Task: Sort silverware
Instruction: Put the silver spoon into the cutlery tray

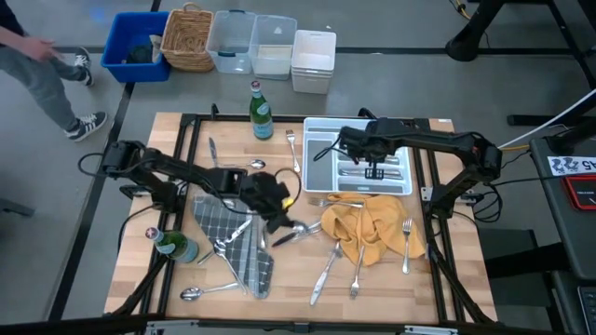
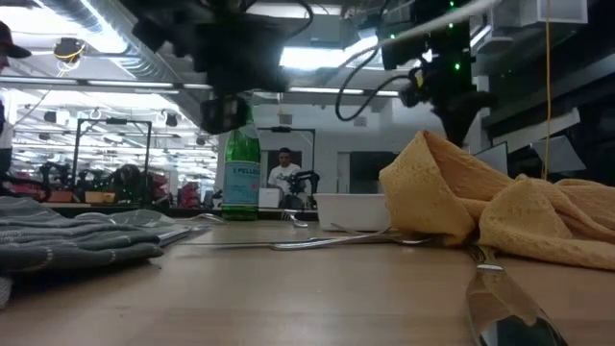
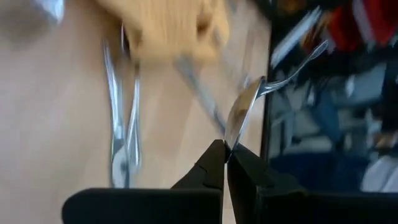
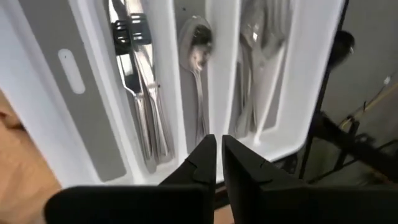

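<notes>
My left gripper [image 1: 282, 221] hovers over the table's middle, between a grey checked cloth [image 1: 233, 244] and a yellow cloth [image 1: 368, 223], shut on a spoon [image 3: 244, 109]. My right gripper [image 4: 219, 148] hangs above the white tray [image 1: 321, 130], fingers shut with nothing between them. The tray's compartments hold knives [image 4: 140, 81], a spoon [image 4: 196, 43] and more silverware [image 4: 255, 56]. Loose silverware lies on the wood: a fork [image 1: 407, 244], pieces below the yellow cloth [image 1: 340, 265] and spoons [image 1: 200, 291] by the grey cloth. My left gripper pinches the spoon by the end of its bowl [image 3: 231, 142] between the two fingertips. The fingers slant downward toward the table's right side. The spoon sticks out beyond them, its handle [image 3: 298, 62] pointing away, lifted clear of the table.
Green glass bottles stand at the far middle [image 1: 261, 110] and the near left [image 1: 175, 247]. The yellow cloth lies heaped just in front of the tray. Bins and a basket [image 1: 186, 37] sit on the floor beyond the table, where a person's legs [image 1: 47, 84] show.
</notes>
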You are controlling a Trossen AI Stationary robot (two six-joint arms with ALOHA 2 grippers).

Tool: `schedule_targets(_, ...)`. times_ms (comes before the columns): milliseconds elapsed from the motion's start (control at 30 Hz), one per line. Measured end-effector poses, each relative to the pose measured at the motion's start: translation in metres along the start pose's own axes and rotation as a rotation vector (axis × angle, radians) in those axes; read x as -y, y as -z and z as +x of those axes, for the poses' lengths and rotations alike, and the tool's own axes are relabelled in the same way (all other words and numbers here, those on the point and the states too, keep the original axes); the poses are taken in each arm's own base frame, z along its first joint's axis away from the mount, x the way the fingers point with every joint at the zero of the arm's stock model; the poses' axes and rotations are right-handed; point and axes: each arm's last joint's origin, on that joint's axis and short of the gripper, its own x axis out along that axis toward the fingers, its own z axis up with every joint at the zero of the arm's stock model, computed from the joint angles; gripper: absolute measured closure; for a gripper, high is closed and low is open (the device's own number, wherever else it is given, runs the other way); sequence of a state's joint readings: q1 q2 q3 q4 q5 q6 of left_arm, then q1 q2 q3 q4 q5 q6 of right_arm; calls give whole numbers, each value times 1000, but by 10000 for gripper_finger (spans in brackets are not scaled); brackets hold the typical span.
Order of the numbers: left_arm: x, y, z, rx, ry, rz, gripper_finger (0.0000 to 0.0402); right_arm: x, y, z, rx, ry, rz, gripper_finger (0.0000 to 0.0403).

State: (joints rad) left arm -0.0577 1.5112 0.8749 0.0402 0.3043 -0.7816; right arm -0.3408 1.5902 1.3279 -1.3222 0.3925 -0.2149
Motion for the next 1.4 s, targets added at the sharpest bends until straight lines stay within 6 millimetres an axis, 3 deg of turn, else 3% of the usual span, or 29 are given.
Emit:
schedule_targets(200,-17,-29,-11,196,-49,-22,401,9,6,-23,-26,-4,93,372)
schedule_targets(400,-30,-45,-20,311,-107,-20,401,14,16,-42,-16,-4,193,372)
schedule_targets(800,-55,-79,-33,612,-210,-56,401,21,51,-75,144,17,380,372)
schedule_targets(967,-68,-105,-21,696,-190,-53,401,23,55,-82,219,37,414,372)
schedule_targets(1400,-104,-167,47,657,-269,-39,401,24,58,-83,221,44,546,372)
